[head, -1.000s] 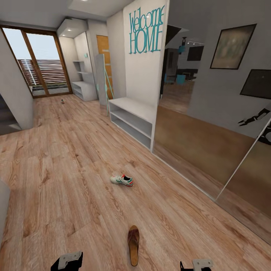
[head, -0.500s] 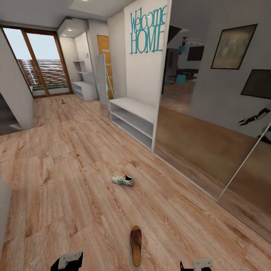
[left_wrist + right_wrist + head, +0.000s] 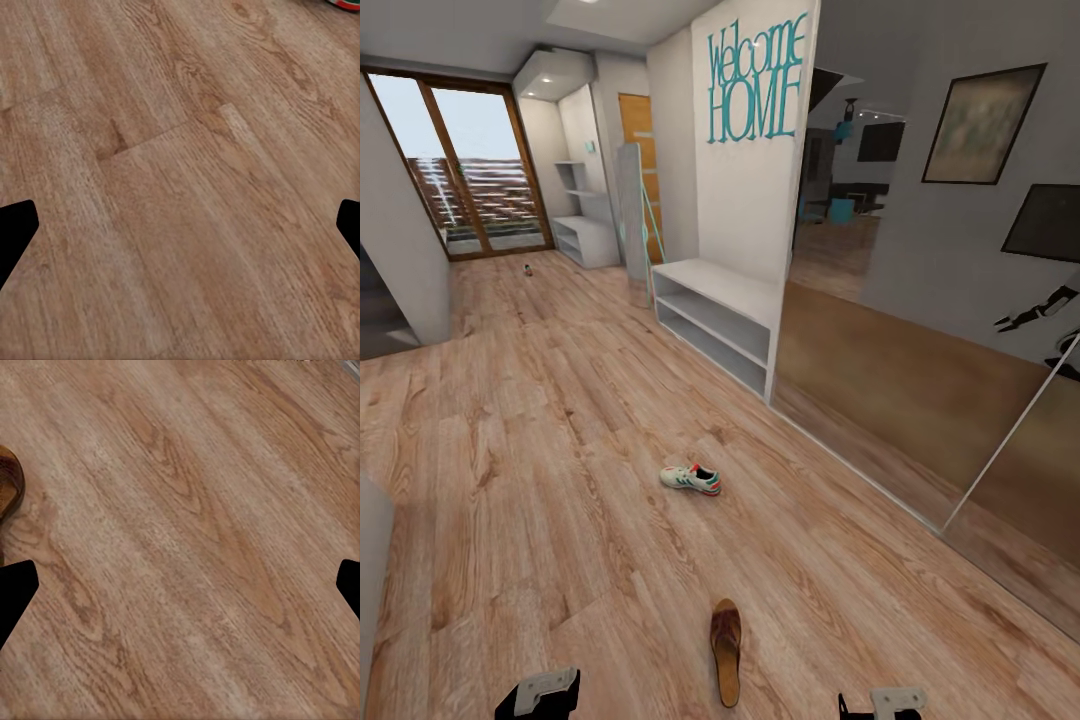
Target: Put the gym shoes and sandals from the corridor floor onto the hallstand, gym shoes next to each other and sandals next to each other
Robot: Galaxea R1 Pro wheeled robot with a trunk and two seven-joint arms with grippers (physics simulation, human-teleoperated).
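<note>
- The brown sandal [image 3: 726, 652] lies on the wood plank floor [image 3: 540, 450] just ahead of the robot, between the two arms and somewhat nearer the right one. Its long axis runs almost straight away from the robot.
- A white gym shoe [image 3: 690, 480] with green stripes and an orange-red heel sits farther ahead on the floor, its length lying crosswise to the sandal's.
- A small dark object [image 3: 527, 268] lies far down the corridor near the glass door; it is too small to identify.
- The pale-grey hallstand [image 3: 588, 240] stands at the far end, well apart from both shoes; the white "Welcome HOME" bench unit [image 3: 710, 320] is nearer, to the right.
- The left tool [image 3: 180, 225] hangs low, pointing at bare planks, fingers wide apart and holding nothing; an orange-red sliver at that view's edge may be the gym shoe's sole.
- The right tool [image 3: 180, 585] is likewise spread and unladen; the sandal's rounded end [image 3: 9, 484] shows at the edge of its view, off to one side of the fingers.
- In my judgement the right arm is better placed for the sandal, and must shift sideways toward it.
</note>
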